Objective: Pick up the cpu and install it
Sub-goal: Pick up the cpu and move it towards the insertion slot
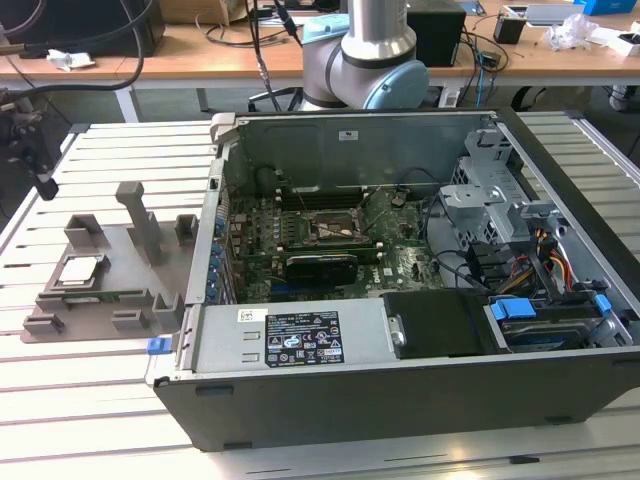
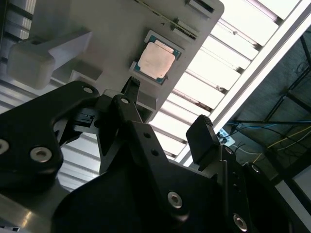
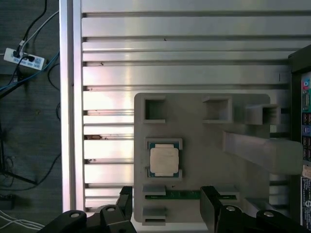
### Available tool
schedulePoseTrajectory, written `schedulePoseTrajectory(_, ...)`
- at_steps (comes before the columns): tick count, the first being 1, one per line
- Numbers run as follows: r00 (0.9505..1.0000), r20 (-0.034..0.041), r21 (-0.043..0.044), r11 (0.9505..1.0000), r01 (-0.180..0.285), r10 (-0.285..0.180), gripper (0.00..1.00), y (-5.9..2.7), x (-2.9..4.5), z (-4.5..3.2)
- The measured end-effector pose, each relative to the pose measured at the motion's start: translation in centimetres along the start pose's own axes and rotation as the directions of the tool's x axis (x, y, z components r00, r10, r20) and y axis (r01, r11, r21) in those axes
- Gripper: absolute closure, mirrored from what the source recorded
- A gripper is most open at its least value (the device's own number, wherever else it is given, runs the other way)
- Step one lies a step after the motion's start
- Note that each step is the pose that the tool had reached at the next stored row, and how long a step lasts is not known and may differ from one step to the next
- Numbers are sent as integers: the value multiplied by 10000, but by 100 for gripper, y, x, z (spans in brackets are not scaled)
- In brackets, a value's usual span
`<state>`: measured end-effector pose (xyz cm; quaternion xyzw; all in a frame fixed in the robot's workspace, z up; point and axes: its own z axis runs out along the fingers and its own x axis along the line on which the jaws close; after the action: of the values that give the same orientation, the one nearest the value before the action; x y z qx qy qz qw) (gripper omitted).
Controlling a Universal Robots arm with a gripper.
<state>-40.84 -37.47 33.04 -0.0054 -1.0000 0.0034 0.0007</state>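
The cpu (image 1: pixel 80 268) (image 2: pixel 156 60) (image 3: pixel 164 160), a small square chip with a shiny metal top, lies flat in a pocket of the grey fixture tray (image 1: pixel 115 250) (image 3: pixel 204 131) at the exterior view's left. In both wrist views my gripper (image 3: pixel 167 206) (image 2: pixel 166 109) hangs well above the tray. Its black fingers (image 3: pixel 210 204) stand apart and hold nothing. In the exterior view the gripper (image 1: pixel 40 165) is a dark shape at the far left edge. The dark socket frame (image 1: pixel 328 228) sits on the motherboard inside the open computer case (image 1: pixel 300 340).
The tray carries upright blocks, a tall post (image 1: pixel 140 222) (image 3: pixel 262 151) and a green memory stick (image 3: pixel 184 194) beside the cpu. The case wall (image 1: pixel 215 240) rises just right of the tray. Slatted aluminium table (image 1: pixel 90 400) lies all around, with cables and a power strip (image 3: pixel 23 58) on the floor.
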Motion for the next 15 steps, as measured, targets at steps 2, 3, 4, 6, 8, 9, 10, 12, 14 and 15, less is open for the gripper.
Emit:
schedulePoseTrajectory(2,10000,0,0,10000,0,0,34,0,0,11)
schedulePoseTrajectory(3,10000,0,0,10000,0,0,34,0,0,14)
schedulePoseTrajectory(4,10000,0,0,10000,0,0,34,0,0,18)
schedulePoseTrajectory(6,10000,0,0,10000,0,0,34,0,0,26)
schedulePoseTrajectory(8,10000,0,0,10000,0,0,34,0,0,32)
schedulePoseTrajectory(9,10000,0,0,10000,0,0,34,0,0,35)
schedulePoseTrajectory(10,10000,1,0,10000,0,0,34,0,0,39)
schedulePoseTrajectory(12,10000,1,0,10000,0,0,34,0,0,46)
schedulePoseTrajectory(14,10000,0,0,10000,0,0,34,0,0,54)
schedulePoseTrajectory(15,10000,0,0,10000,0,0,34,0,0,59)
